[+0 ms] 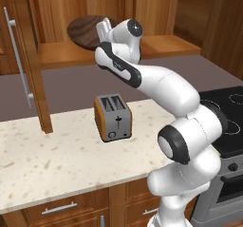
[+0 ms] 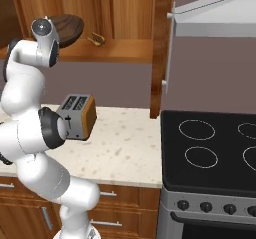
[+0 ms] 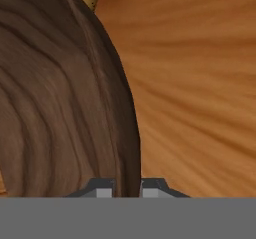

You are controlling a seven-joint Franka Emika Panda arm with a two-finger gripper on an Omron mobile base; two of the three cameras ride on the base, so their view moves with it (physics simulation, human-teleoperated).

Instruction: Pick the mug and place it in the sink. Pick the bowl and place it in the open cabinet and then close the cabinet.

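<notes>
The medium-brown wooden wall cabinet (image 1: 33, 69) was recorded standing open, its panelled door with the long silver bar handle swung out toward the camera in the left base view; it is taken as the landmark. Below the cabinet, the pale speckled stone counter (image 1: 52, 159) was seen. To the cabinet's right, the black glass cooktop with ring markings (image 2: 210, 153) was observed, with a grey range hood (image 2: 215, 15) above it. The white arm was seen raised up to the cabinet's open shelf.

The large, wide, dark brown wood-grain bowl (image 3: 60, 98) was found inside the cabinet, tilted up on edge above the shelf board. The gripper (image 3: 127, 190) was noted closed narrowly on the bowl's rim, one finger tip on each side of the wall, as seen in the hand view.

A silver two-slot toaster with orange side panels (image 1: 113, 118) was noted on the counter below the cabinet. A small tan object (image 2: 96, 39), too small to identify, was recorded on the cabinet shelf just beside the bowl.
</notes>
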